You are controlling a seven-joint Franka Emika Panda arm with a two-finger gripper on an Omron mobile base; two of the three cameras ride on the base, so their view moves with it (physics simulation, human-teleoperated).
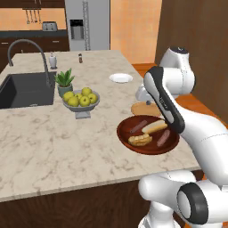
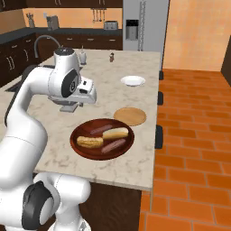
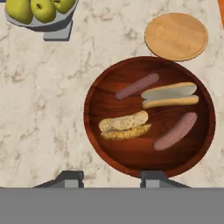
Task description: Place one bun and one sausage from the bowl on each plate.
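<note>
The round, dark reddish wooden bowl (image 3: 148,116) sits near the marble table (image 1: 44,142) edge, holding two split buns (image 3: 124,125) and two smooth sausages (image 3: 175,131). A flat tan wooden plate (image 3: 176,36) lies just beside it; the glossy white plate (image 2: 132,80) (seen from the base cameras) lies farther off. The jaws (image 3: 111,177) hover part-open over the bowl, empty. A grey footed bowl (image 1: 81,107) holds yellow-green apples (image 1: 80,96).

Hidden and cut-off parts around the dark reddish-brown wooden bowl (image 1: 127,133)

In the left base view the white arm covers that bowl's right rim and a small part of the tan wooden disc plate (image 1: 143,108) just behind it; in the hand view the picture's top edge crops the grey footed bowl of yellow-green apples (image 3: 52,24) beyond it.
</note>
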